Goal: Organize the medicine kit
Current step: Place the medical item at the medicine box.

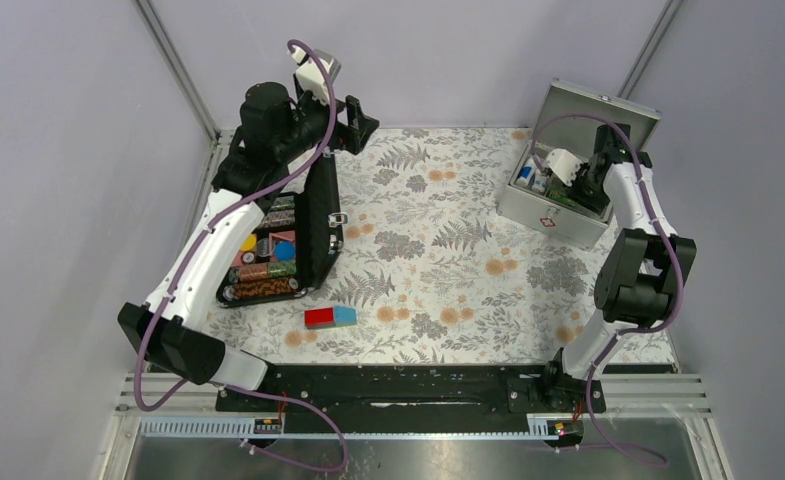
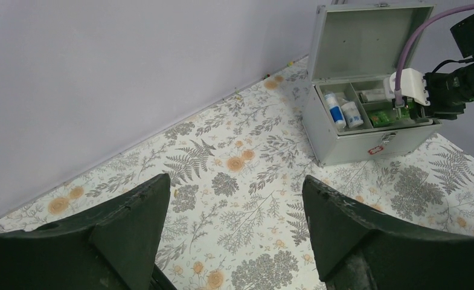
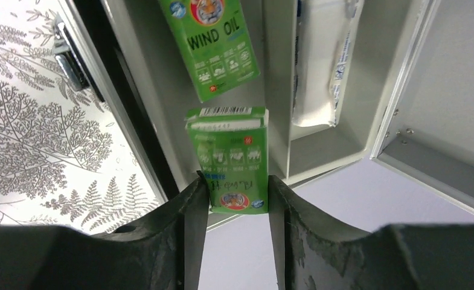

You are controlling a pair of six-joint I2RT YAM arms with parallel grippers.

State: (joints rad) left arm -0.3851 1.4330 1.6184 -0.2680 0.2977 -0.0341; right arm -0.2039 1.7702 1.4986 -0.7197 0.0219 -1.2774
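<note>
The counter (image 1: 438, 250) is covered by a pale cloth printed with grey ferns and orange flowers, filling the middle of the top view. Plain lavender walls (image 1: 68, 150) close it in on three sides, with slanted metal posts (image 1: 178, 70) at the upper corners.

At the upper right of that view stands the metal medicine kit (image 1: 553, 215), lid raised toward the back wall. The right pincer (image 3: 237, 184) is clamped on a green carton (image 3: 231, 151) over the kit's front compartment, beside a second green carton marked WIND OIL (image 3: 213, 36) that lies there. A white packet (image 3: 316, 60) lies in the neighbouring compartment, and white bottles (image 2: 343, 112) sit at the kit's left end.

The left pincer (image 2: 235, 184) hangs above the cloth at the upper left of the top view, fingers wide apart and holding nothing. Below it an open black case (image 1: 318, 220) holds coloured items, and a red-and-blue block (image 1: 330, 317) lies lower centre.
</note>
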